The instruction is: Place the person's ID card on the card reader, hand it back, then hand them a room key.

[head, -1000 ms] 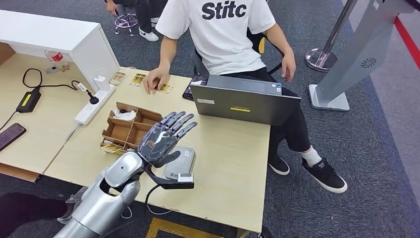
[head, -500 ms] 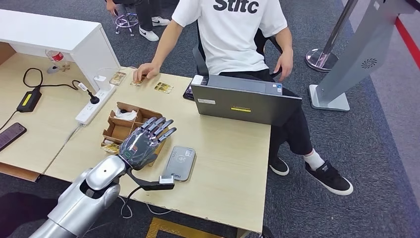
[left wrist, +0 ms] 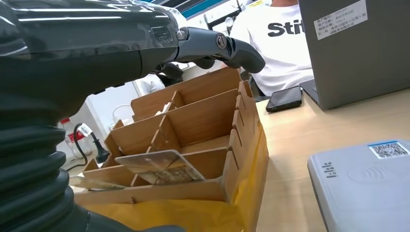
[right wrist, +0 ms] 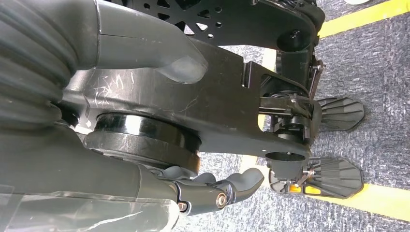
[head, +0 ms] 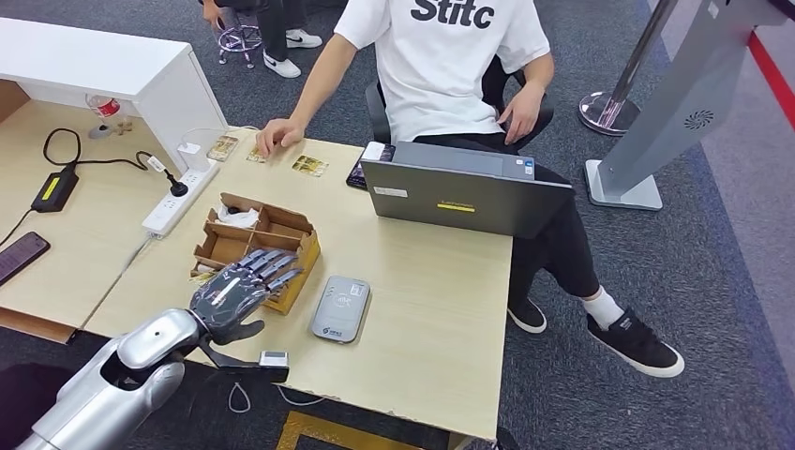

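Dark grey carpet floor surrounds the pale wooden worktop; a white cabinet adjoins it.

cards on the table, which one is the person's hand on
The middle card of the three along the far edge, under the person's hand; one card beside the power strip and another lie untouched.

Silver arm, dark grey left hand.

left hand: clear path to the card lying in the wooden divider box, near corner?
Probably yes. The left hand hovers open right over the wooden box, and the card lies on top of the dividers with nothing covering it.
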